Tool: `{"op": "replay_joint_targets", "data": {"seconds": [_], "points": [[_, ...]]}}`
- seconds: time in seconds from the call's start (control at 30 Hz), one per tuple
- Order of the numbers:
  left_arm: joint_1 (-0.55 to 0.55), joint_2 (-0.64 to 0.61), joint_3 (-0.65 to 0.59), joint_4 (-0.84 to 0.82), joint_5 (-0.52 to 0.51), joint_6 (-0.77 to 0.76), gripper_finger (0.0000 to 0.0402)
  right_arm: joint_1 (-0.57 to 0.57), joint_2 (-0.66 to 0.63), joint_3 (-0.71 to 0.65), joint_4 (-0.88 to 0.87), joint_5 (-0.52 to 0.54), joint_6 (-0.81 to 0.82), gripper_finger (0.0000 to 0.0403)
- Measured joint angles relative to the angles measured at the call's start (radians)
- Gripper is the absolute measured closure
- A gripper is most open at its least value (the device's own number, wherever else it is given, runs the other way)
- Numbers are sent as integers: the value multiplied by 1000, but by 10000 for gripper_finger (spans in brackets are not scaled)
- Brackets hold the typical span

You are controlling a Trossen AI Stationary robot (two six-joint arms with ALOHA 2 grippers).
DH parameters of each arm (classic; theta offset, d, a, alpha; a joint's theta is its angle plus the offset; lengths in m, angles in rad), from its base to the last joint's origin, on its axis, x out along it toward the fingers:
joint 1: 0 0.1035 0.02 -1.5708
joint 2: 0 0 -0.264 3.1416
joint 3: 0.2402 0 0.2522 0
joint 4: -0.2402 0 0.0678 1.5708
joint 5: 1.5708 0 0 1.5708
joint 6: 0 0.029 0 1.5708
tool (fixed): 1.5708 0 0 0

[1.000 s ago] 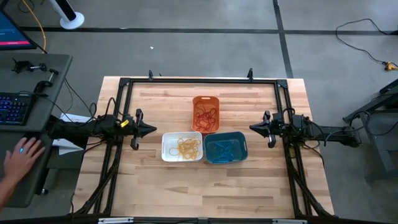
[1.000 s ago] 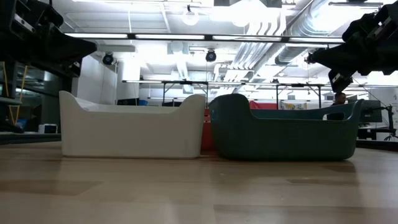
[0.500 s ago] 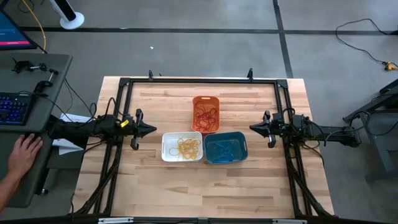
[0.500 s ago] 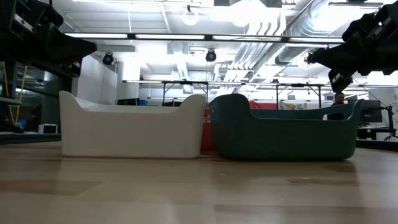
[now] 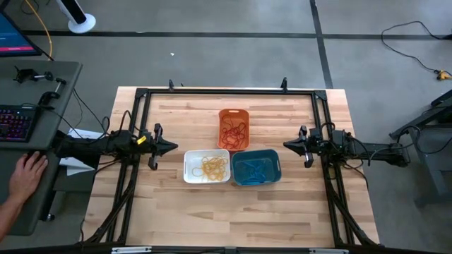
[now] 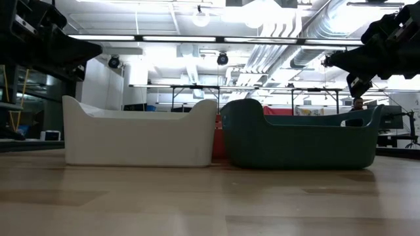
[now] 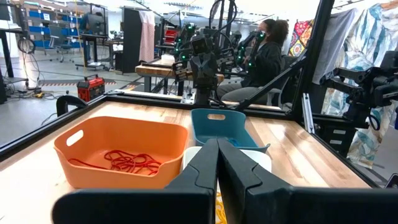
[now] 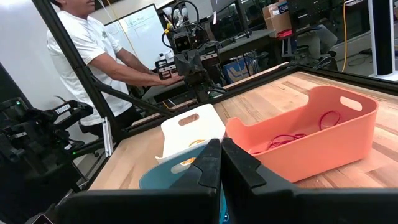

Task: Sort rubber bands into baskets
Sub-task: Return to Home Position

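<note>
Rubber bands (image 5: 215, 166) sorted by colour, 3 baskets (image 5: 233, 111)

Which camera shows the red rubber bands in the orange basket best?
Left wrist view: it looks into the orange basket, the red rubber bands large and unblocked. High view shows a small tangle; right wrist, some loops; low view, none.

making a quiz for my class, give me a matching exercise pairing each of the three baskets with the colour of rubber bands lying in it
Column one:
1. orange-red rectangular plastic basket
2. white rectangular plastic basket
3. teal-blue rectangular plastic basket

Column two:
a. thin blue rubber bands
b. thin yellow rubber bands
c. thin red rubber bands

Pairs: 1-c, 2-b, 3-a
</note>
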Motion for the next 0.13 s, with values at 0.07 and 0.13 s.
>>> {"op": "replay_joint_targets", "data": {"seconds": [0.07, 0.13], "points": [[0, 0, 0, 0, 0, 0, 401, 0, 0, 0, 0, 0, 0, 402], [0, 0, 0, 0, 0, 0, 401, 0, 0, 0, 0, 0, 0, 402]]}}
